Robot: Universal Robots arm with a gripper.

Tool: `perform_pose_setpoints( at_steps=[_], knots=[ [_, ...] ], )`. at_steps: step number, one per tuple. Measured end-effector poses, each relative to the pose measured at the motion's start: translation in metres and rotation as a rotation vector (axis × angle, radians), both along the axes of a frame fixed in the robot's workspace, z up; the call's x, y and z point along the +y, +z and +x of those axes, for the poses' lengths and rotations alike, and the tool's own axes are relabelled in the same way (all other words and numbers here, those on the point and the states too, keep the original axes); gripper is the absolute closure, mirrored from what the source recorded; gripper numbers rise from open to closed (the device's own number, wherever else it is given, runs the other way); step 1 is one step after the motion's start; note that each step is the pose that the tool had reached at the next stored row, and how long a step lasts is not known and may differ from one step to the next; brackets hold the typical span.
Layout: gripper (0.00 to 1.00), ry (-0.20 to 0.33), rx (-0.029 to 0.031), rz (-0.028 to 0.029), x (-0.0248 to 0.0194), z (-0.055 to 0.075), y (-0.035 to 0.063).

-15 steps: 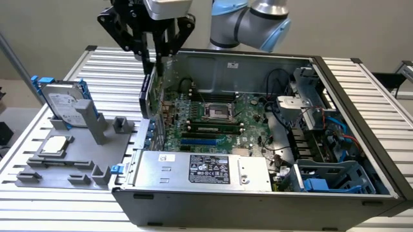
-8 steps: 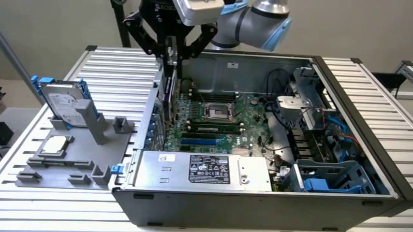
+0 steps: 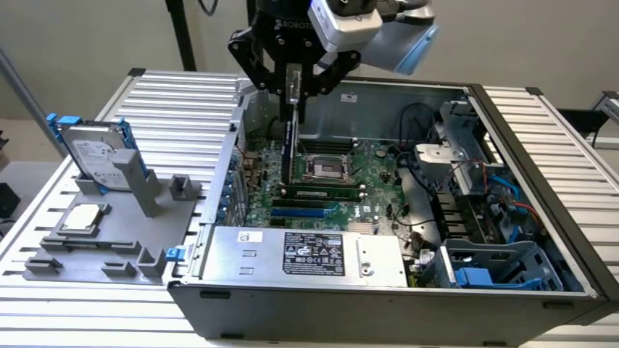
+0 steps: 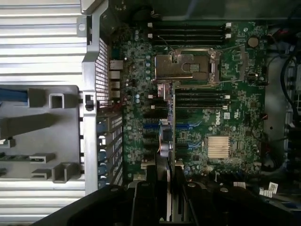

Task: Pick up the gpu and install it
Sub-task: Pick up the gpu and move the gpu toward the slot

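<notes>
The gpu (image 3: 289, 148) hangs edge-on as a thin vertical card inside the open computer case (image 3: 387, 304). Its lower end is just above the motherboard (image 3: 372, 163), beside the CPU socket (image 3: 324, 168). My gripper (image 3: 295, 93) is shut on the card's top edge, above the motherboard. In the wrist view the gpu (image 4: 172, 136) is a narrow line running from between my fingers (image 4: 153, 193) out over the motherboard (image 4: 221, 117). It lies across the expansion slots (image 4: 155, 127), and its silver bracket end (image 4: 164, 90) is near the CPU socket (image 4: 186, 66).
On the exterior view's left, a grey fixture (image 3: 116, 243) holds the silver hard drive with blue rails (image 3: 97, 156) and the square CPU chip (image 3: 81, 217). Inside the case are the power supply (image 3: 309, 254), loose cables (image 3: 474, 196) and a blue drive cage (image 3: 498, 268).
</notes>
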State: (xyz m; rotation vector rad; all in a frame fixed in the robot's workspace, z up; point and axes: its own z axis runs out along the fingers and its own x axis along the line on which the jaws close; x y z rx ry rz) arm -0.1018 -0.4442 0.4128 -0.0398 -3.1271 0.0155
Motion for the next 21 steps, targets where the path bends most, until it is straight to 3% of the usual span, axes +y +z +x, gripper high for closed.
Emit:
perform_pose_setpoints(
  at_steps=[8,17,21],
  knots=[
    [0.74,0.0,0.0001,-0.0074,0.0062,0.037,-0.0107],
    [0.74,0.0,0.0001,-0.0161,0.0082,0.077,-0.0192],
    [0.74,0.0,0.0019,-0.0172,0.0082,0.092,-0.0205]
  ],
)
